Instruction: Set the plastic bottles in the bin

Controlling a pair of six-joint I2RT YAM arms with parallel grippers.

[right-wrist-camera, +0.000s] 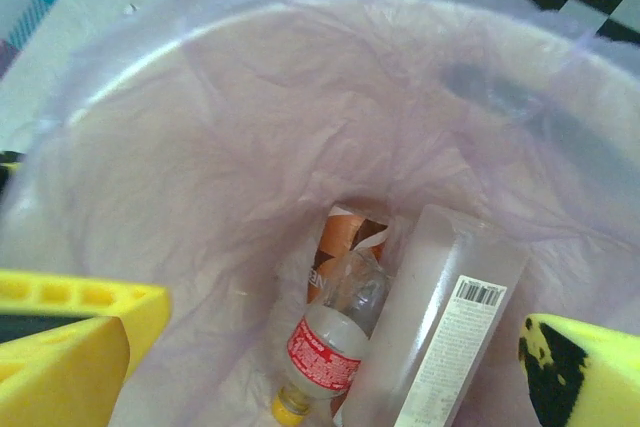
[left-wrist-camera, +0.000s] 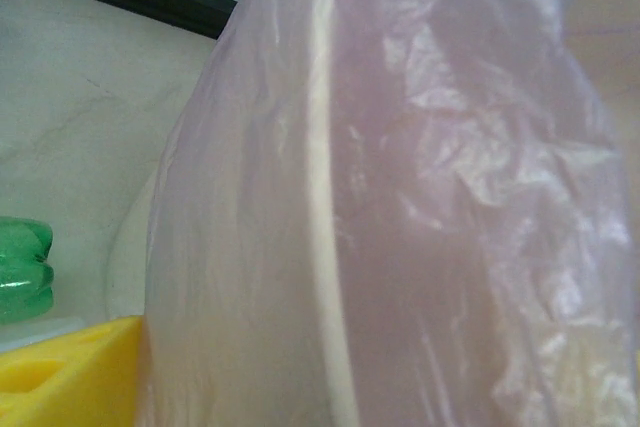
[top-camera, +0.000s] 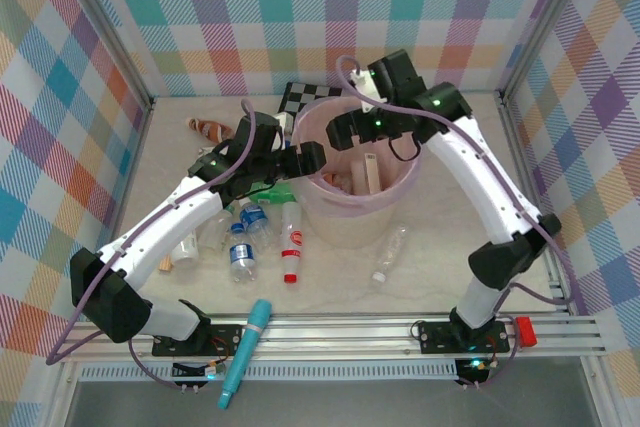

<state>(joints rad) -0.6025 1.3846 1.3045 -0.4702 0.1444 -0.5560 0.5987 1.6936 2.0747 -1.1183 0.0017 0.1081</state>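
The pale-pink bin stands mid-table. My right gripper hangs open over its far rim, with nothing between the yellow fingers. Seen through the right gripper, the bin holds a red-label bottle, a brown-label bottle and a frosted rectangular bottle. My left gripper is at the bin's left rim, its jaws wide apart with the bin's wall between them; one yellow finger shows. Several bottles lie on the table to the left: a green one, a blue-label one and a red-label one.
A clear bottle lies in front of the bin and a brown-label one at the back left. A checkerboard sits behind the bin. A teal pen-like tube rests on the front rail. Checked walls enclose the table.
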